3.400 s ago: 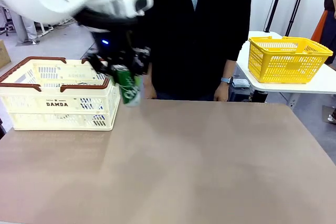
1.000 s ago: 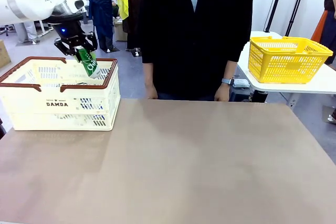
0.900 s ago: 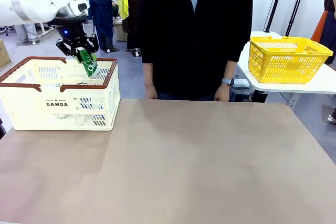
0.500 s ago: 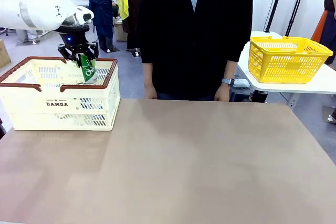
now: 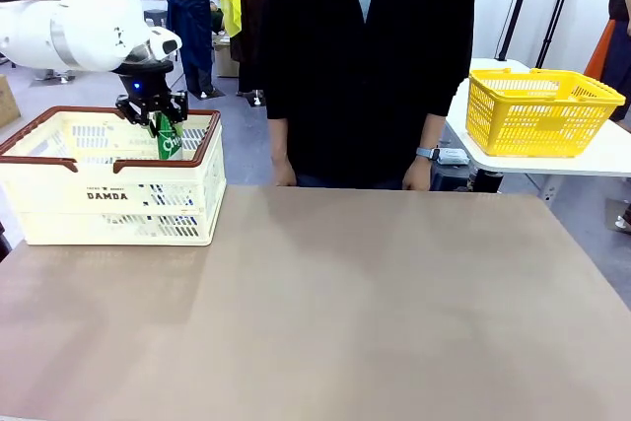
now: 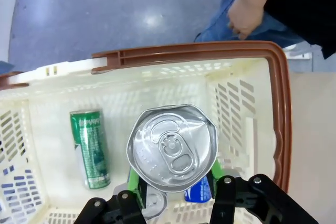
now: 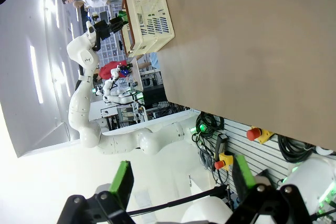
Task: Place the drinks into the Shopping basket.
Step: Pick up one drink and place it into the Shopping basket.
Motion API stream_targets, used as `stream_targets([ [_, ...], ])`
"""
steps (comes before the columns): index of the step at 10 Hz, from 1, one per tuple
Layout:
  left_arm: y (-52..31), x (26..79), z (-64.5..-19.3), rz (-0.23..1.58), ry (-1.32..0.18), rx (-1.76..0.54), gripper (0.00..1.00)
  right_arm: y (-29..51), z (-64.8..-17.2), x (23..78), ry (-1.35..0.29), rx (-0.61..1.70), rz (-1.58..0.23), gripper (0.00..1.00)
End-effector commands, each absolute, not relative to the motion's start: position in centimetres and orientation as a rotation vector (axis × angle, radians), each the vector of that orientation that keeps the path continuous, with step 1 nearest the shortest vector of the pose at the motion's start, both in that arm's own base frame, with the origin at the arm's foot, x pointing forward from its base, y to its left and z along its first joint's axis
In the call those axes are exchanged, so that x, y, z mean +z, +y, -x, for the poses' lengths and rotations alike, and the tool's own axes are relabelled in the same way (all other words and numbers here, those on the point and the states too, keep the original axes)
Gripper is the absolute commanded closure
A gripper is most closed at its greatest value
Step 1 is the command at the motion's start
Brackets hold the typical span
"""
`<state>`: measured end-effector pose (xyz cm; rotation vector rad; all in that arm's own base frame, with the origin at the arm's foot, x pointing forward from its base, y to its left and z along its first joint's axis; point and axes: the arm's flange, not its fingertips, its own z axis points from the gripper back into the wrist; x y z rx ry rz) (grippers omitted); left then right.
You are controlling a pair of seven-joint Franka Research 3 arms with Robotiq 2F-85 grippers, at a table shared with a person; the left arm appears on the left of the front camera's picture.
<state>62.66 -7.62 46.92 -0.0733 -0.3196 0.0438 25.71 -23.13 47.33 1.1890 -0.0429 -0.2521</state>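
Observation:
My left gripper (image 5: 155,111) is shut on a green drink can (image 5: 168,139) and holds it nearly upright just inside the far right part of the Shopping basket (image 5: 106,196). In the left wrist view the held can's silver top (image 6: 172,148) sits between the fingers (image 6: 226,192). Below it, on the basket floor (image 6: 52,145), a second green can (image 6: 90,148) lies on its side. A blue can (image 6: 199,190) shows partly under the held one. My right gripper (image 7: 182,179) is open, with nothing between its green pads, far from the basket (image 7: 147,17).
A person stands at the far side of the table, hands (image 5: 284,175) at its edge, one hand (image 6: 247,11) just beyond the basket rim. A yellow mesh basket (image 5: 537,110) sits on a white side table at the right. The brown tabletop (image 5: 375,303) stretches out right of the basket.
The left gripper has come down and to the left with the green can. The can has gone from tilted above the rim to nearly upright inside the basket.

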Motion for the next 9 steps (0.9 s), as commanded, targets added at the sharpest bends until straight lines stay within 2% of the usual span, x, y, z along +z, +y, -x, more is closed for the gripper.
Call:
stream_targets([
  [1,-7.1,48.6,-62.6,0.102,-0.343,0.048,1.00,-22.9,-25.6,47.7,-0.038,-0.263,-1.199,0.00],
  [6,-7.3,47.4,-62.8,0.088,-0.315,0.039,1.00,-22.9,-25.6,47.7,-0.038,-0.263,-1.199,0.00],
  [7,-7.3,47.5,-62.8,0.091,-0.321,0.039,0.65,-22.9,-25.6,47.7,-0.038,-0.263,-1.199,0.00],
  [8,-7.3,47.4,-62.7,0.086,-0.323,0.035,0.07,-22.9,-25.6,47.7,-0.038,-0.263,-1.199,0.00],
  [9,-7.3,47.3,-62.6,0.067,-0.332,0.035,0.00,-22.9,-25.6,47.7,-0.038,-0.263,-1.199,0.00],
])
